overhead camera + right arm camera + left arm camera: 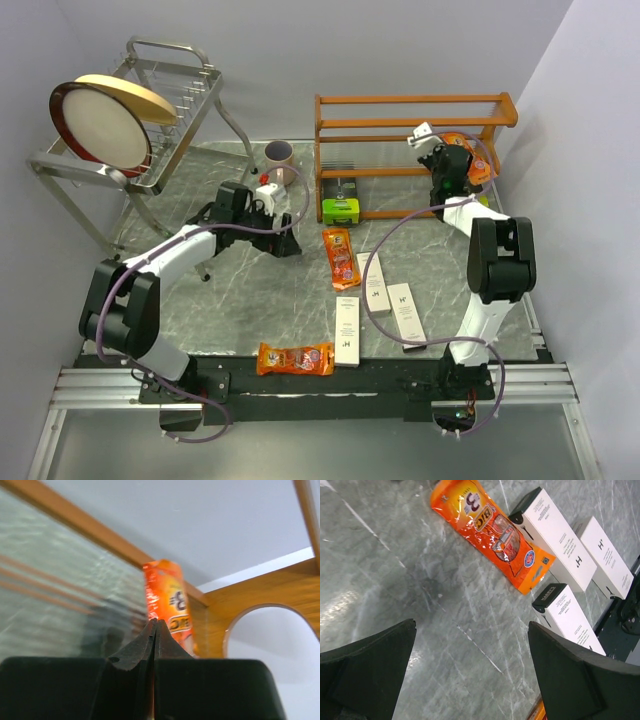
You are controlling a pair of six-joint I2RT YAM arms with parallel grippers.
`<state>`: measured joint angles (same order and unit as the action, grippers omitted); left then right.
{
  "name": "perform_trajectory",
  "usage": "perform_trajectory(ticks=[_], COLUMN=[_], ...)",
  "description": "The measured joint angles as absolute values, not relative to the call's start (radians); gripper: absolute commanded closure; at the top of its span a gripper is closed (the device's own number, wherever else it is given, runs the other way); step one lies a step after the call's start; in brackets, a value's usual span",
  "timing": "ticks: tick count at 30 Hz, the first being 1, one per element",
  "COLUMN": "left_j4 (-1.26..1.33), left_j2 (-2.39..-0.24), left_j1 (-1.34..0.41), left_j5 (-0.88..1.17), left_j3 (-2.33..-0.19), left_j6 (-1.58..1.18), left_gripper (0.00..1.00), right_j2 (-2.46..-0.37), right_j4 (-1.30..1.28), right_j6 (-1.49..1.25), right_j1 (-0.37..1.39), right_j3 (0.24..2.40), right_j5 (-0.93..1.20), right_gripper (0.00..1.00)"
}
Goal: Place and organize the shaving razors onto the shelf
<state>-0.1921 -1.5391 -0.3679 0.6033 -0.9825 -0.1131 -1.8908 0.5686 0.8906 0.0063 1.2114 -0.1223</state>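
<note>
The orange-brown wooden shelf (pixel 410 125) stands at the back right. My right gripper (pixel 460 168) is shut and empty, against a flat orange packet (pixel 478 162) at the shelf's right end; in the right wrist view the packet (pixel 167 597) stands up behind the closed gripper (pixel 154 626) beside the shelf's side panel (pixel 250 602). A lime-green-and-black pack (pixel 342 210) sits at the shelf's lower front. My left gripper (pixel 288 243) is open and empty over bare table (pixel 472 665). On the table lie an orange packet (pixel 340 257) (pixel 492 532), three white boxes (pixel 373 283) (pixel 405 310) (pixel 347 331) and another orange packet (pixel 295 358).
A mauve mug (pixel 279 155) stands left of the shelf. A silver wire rack (pixel 150 150) with a round plate (pixel 100 125) stands at the back left. The grey marble tabletop (pixel 250 300) ends at a black rail near the arm bases.
</note>
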Motion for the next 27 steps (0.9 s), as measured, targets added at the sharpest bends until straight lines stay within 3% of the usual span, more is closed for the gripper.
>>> perform_trajectory(ticks=[13, 27], left_j4=[-0.187, -0.187], left_j2=[-1.580, -1.586], left_j1=[-0.397, -0.427], left_j5=[0.604, 0.567], left_j3=[-1.016, -1.027], left_j6=[-0.116, -0.117], left_gripper=[0.01, 0.01], right_j2=[-1.986, -1.959], right_j4=[0.581, 0.598], right_j6=[0.929, 0.902], right_j1=[-0.039, -0.055], right_j3=[1.309, 1.255], right_j5=[-0.142, -0.171], right_gripper=[1.00, 1.00])
